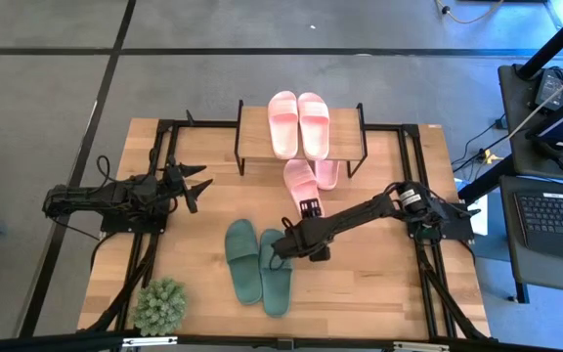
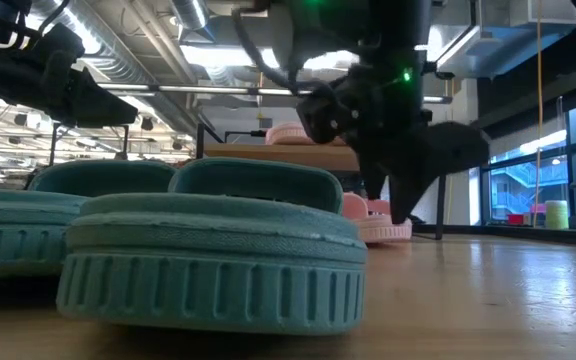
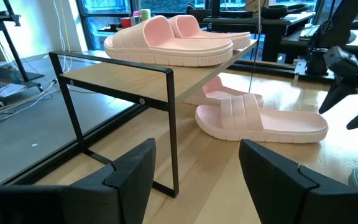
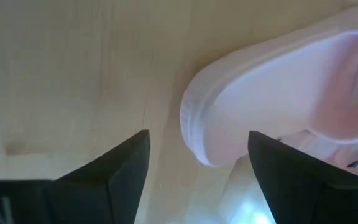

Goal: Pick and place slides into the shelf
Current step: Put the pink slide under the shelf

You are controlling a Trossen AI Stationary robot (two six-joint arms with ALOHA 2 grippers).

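Two light pink slides (image 1: 298,124) lie side by side on the shelf's top board (image 1: 252,127). Two more pink slides (image 1: 301,181) rest on the table, their toe ends under the shelf. Two dark green slides (image 1: 259,264) lie flat near the table's middle, big in the low view (image 2: 208,255). My right gripper (image 1: 309,206) hangs open just above the near end of a pink slide (image 4: 272,93) on the table, touching nothing. My left gripper (image 1: 195,186) waits open left of the shelf, facing it (image 3: 197,149).
A small green plant (image 1: 159,305) stands at the table's near left corner. The shelf's thin black legs (image 3: 169,124) stand close to the pink slides on the table. Bare wood shows on the table's near right (image 1: 379,284). Desks with a keyboard stand beyond the right edge.
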